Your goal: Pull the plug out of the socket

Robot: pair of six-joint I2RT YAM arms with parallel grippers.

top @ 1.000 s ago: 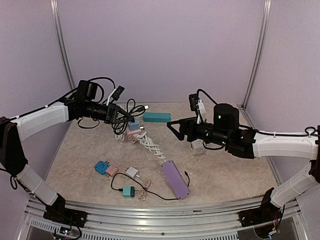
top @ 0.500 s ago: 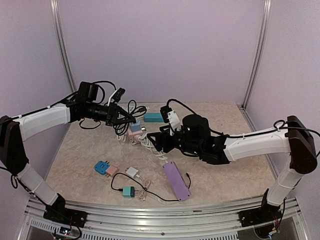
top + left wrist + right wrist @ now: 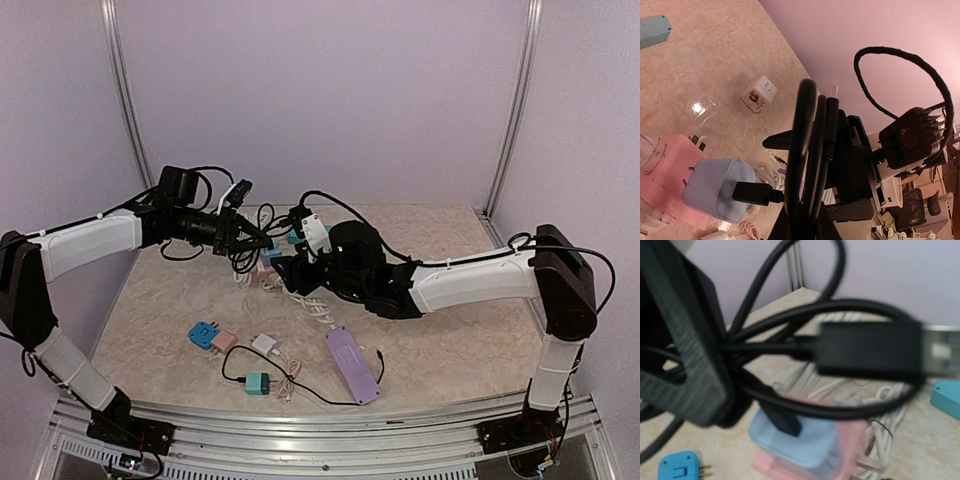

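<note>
Clamping side, left gripper (image 3: 260,243): pinching black cable (image 3: 807,125).
Other side, right gripper (image 3: 284,272): I see jaws spread, near blue adapter (image 3: 805,440).

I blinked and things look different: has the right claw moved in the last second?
Yes. The right claw has swung left, away from the right wall post and over to the pink and blue plugs.

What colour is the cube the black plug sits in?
The cube is pale blue; clearest in left wrist view.
</note>
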